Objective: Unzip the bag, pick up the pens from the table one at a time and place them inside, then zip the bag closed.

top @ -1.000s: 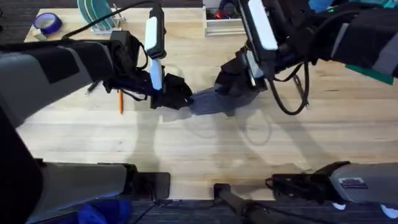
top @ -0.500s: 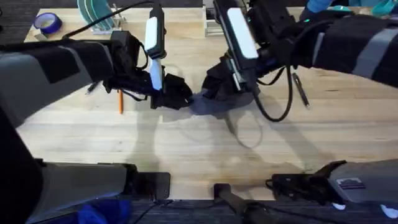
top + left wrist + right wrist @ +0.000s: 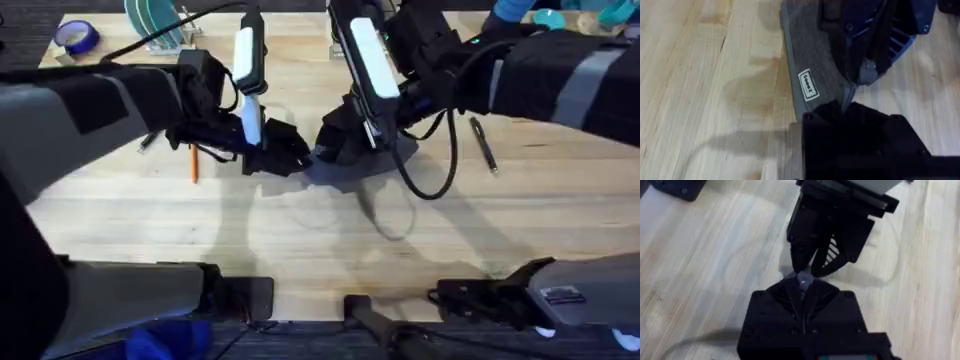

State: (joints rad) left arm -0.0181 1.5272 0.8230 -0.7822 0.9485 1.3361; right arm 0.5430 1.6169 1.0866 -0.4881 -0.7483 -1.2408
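Looking down from overhead, we see the bag (image 3: 352, 168) held up off the table by its end near the middle of the table (image 3: 300, 240), a grey-blue pouch with both arms converging on it. Our left gripper (image 3: 300, 157) sits at the bag's left end, and our right gripper (image 3: 335, 150) has reached across to nearly the same spot, so the two almost touch. An orange pen (image 3: 193, 162) lies on the wood to the left of the left arm, and a dark pen (image 3: 483, 145) lies to the right, well apart from the bag. A roll of blue tape (image 3: 76, 37) sits at the far left corner. From the left wrist, we see the bag (image 3: 810, 75) running away from our left gripper (image 3: 842, 112), whose black fingers are pressed together on the near end of the fabric beside a small white label (image 3: 808, 86); the right gripper (image 3: 867, 75) hangs just over the same end. From the right wrist, our right gripper (image 3: 802, 282) has its fingers closed narrowly on a small pale piece at the bag's end, probably the zipper pull, with the left gripper (image 3: 812, 262) directly facing it and nearly touching.
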